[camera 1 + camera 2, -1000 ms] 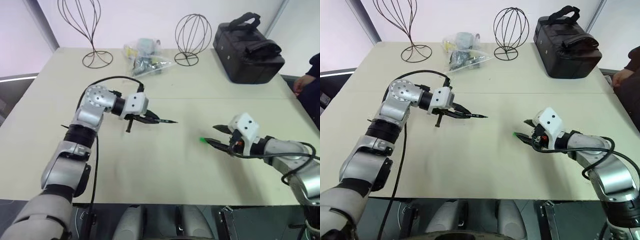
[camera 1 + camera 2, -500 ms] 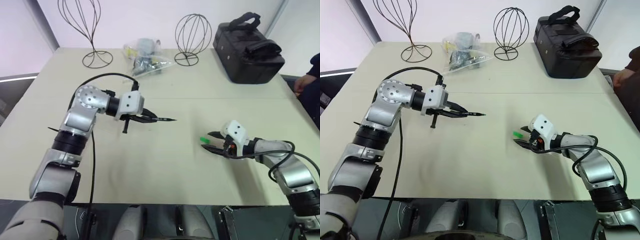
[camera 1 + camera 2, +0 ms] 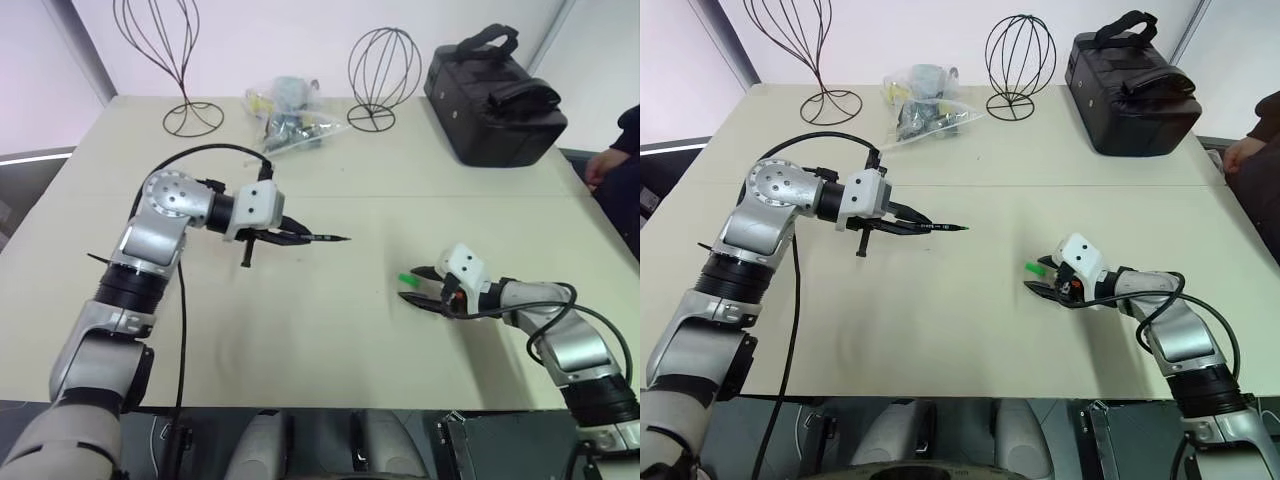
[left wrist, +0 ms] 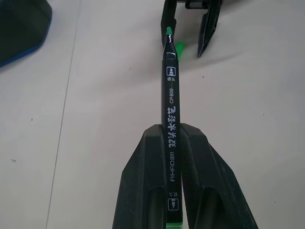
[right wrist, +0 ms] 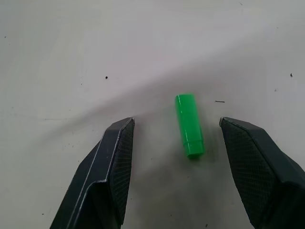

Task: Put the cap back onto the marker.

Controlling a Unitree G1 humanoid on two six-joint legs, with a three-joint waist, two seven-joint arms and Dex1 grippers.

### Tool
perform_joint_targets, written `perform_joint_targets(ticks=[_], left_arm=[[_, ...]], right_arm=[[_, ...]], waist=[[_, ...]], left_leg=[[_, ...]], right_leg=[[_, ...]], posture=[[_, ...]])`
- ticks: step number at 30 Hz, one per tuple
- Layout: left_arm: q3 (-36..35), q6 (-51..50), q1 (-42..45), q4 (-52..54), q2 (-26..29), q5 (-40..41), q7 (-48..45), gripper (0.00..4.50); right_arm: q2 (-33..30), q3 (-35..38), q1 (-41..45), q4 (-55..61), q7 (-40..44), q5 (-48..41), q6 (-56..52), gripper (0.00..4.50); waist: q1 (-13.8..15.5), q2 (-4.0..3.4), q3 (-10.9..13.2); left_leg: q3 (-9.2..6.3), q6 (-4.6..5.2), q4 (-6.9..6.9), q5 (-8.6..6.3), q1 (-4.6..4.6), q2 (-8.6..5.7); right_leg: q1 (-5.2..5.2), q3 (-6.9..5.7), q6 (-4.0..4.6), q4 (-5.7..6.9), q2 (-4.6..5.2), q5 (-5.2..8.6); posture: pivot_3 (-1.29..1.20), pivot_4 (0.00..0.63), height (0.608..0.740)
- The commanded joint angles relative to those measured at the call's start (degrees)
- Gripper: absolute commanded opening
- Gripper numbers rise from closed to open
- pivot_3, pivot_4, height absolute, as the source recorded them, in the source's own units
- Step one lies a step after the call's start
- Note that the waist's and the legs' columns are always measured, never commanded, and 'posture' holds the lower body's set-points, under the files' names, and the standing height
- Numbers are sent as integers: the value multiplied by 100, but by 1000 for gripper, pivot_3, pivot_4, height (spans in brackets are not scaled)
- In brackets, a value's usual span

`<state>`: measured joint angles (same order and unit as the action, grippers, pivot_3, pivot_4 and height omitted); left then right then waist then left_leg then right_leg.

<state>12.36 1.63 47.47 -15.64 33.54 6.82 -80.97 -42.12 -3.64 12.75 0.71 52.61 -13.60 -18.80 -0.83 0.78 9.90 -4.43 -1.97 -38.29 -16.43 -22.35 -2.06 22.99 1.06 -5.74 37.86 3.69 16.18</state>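
On the left, we saw the left gripper (image 3: 300,238) clenched on the marker (image 4: 170,119), gripping it near its back end so that the black barrel stuck out past the black fingers (image 4: 143,186) with its green-tipped point aimed toward the right side of the table (image 3: 330,340). The marker was held above the table, not touching it. From the left wrist camera, the printed white lettering ran along the barrel, and the point lined up with the other gripper's fingers farther off.

Behind it, near the far edge of the table, stood a wire stand (image 3: 165,60), then a clear plastic bag of small items (image 3: 290,115), a second, rounder wire stand (image 3: 385,70) and a black bag (image 3: 495,95).

Further right, the cap (image 5: 189,125) lay flat on the table, apart from the marker. We saw the right gripper (image 3: 418,286) down low at the table with its jaws released and spread wide, one finger (image 5: 112,167) on each side of the cap and neither touching it. The cap sat closer to one finger than the other.

At the far right edge, a person's hand (image 3: 603,165) rested beside the table.
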Motion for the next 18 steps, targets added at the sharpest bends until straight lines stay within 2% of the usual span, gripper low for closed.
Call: perform_joint_targets(ticks=[1,4,7,11,18], left_arm=[[-66,38,40,158,55,87,20,57],[-45,64,62,132,44,75,9,57],[-29,76,79,111,23,78,2,0],[-13,104,78,95,9,74,-3,0],[11,147,70,36,-46,62,12,0]], right_arm=[[23,44,44,-13,37,44,98,2911],[30,43,15,-10,46,55,107,2911],[29,49,-24,21,50,63,96,2135],[14,78,-93,73,71,65,54,48],[-43,146,-160,294,-7,63,-99,48]], waist=[[-1,0,0],[-1,0,0],[1,0,0],[1,0,0],[3,0,0]], left_leg=[[0,0,0,0,0,0],[0,0,0,0,0,0],[0,-1,0,0,0,0],[1,-1,0,1,0,0],[0,-1,0,1,0,0]], right_leg=[[0,0,0,0,0,0],[0,0,0,0,0,0],[0,0,0,0,0,0],[0,0,0,1,1,0],[-1,0,0,1,1,0]], posture=[[0,150,740],[0,150,740],[0,150,740],[0,150,740],[0,150,740]])
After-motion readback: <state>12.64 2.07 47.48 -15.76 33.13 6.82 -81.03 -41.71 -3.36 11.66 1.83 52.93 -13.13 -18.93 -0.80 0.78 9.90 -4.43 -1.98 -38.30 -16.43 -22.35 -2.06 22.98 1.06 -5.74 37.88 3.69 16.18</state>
